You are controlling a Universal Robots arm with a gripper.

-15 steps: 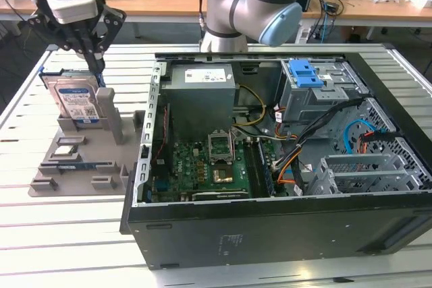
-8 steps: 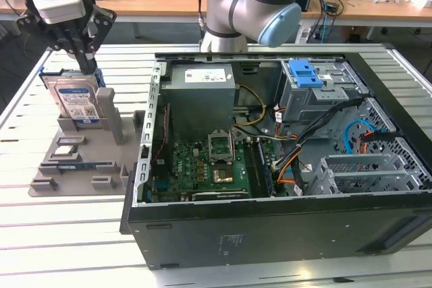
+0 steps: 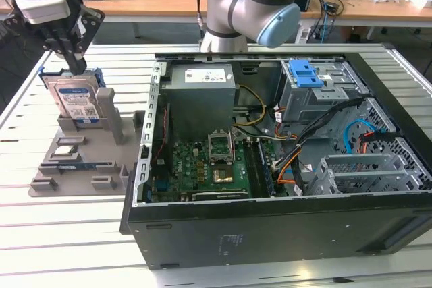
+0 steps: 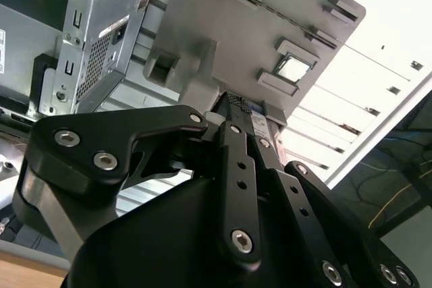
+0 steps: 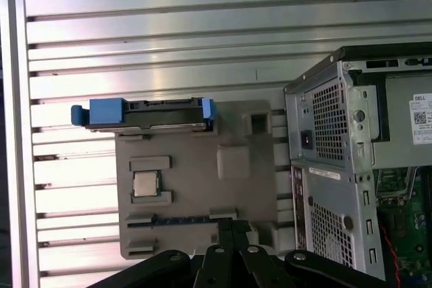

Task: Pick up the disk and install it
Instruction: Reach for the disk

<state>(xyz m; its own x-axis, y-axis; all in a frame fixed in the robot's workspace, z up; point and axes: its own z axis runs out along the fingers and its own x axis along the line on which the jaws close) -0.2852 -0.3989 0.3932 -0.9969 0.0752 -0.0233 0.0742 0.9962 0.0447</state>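
Note:
The disk [image 3: 75, 102] stands on edge in a slot at the far end of a grey holder [image 3: 94, 160] at the exterior view's left. Its silver face with the white-and-blue label and its blue side bracket both show. In the first wrist view the disk [image 5: 145, 114] appears edge-on from above, with nothing gripping it. My gripper [image 3: 75, 69] hangs above the holder, fingers pointing down and closed together on nothing. In the first wrist view the gripper [image 5: 229, 224] lies over the holder's other end, apart from the disk. The second wrist view shows my gripper [image 4: 237, 107] with its fingers meeting.
A small silver chip [image 3: 65, 151] lies in a square seat on the holder. The open computer case [image 3: 270, 227] stands to the exterior view's right, with a grey drive cage [image 3: 317, 99] under a blue latch [image 3: 304, 72]. The arm's base [image 3: 250, 5] rises behind the case.

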